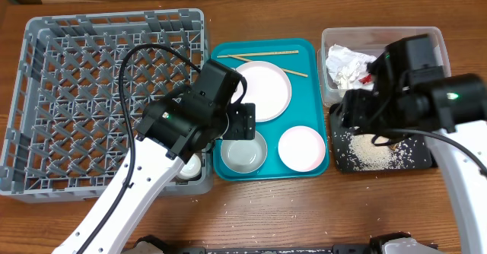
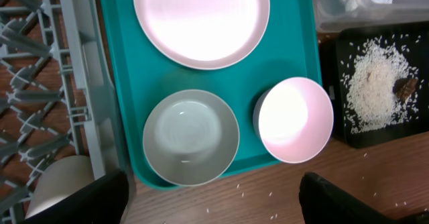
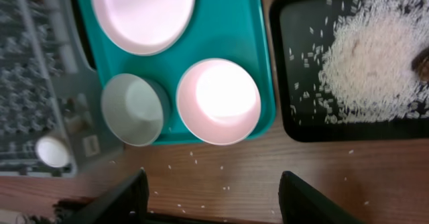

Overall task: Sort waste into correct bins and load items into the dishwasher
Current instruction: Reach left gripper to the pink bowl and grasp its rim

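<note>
1. Teal tray point(image 1: 308, 106) carried the plate point(image 1: 262, 90), chopsticks point(image 1: 259, 55) and both bowls overhead. The left gripper point(image 1: 245, 125) hung over the grey bowl point(image 1: 243, 153), nearer to it than the right gripper point(image 1: 358, 125), which was above the black tray point(image 1: 418, 163).
2. Left wrist: its fingers point(image 2: 100, 197) stood wide apart and empty. The grey bowl lay straight ahead, crowded leftward by the tray rim and the rack point(image 2: 74, 83).
3. Right wrist: its fingers point(image 3: 127, 194) were parted and empty. The pink bowl point(image 3: 218, 100) sat dead ahead, with bare table in front of it.
</note>
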{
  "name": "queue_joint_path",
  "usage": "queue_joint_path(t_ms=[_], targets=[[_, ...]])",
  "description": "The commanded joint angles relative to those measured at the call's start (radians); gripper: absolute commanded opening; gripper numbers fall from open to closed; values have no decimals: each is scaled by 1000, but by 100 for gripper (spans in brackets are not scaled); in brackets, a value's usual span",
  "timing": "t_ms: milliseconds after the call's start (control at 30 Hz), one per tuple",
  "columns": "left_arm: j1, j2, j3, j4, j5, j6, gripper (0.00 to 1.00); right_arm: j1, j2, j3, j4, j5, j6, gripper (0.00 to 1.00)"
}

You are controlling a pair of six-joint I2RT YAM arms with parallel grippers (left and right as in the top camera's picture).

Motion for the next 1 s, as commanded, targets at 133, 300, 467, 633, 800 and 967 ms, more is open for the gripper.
queue_joint_path(t_ms=[133, 300, 467, 633, 800, 967], targets=[[-47, 31, 13, 51, -6, -47, 81, 5, 2, -214, 93, -19, 44, 58], [-89, 97, 13, 81, -6, -67, 78, 5, 2, -216, 116, -27, 44, 58], [-98, 153, 13, 80, -12, -106, 77, 5, 2, -217, 143, -27, 44, 58], [-98, 165, 13, 76, -58, -156, 71, 5, 3, -217, 171, -25, 44, 59], [-126, 192, 13, 123, -63, -171, 66, -25, 3, -213, 195, 31, 96, 63], [-208, 291, 13, 227, -65, -172, 65, -113, 2, -212, 191, 43, 96, 64]])
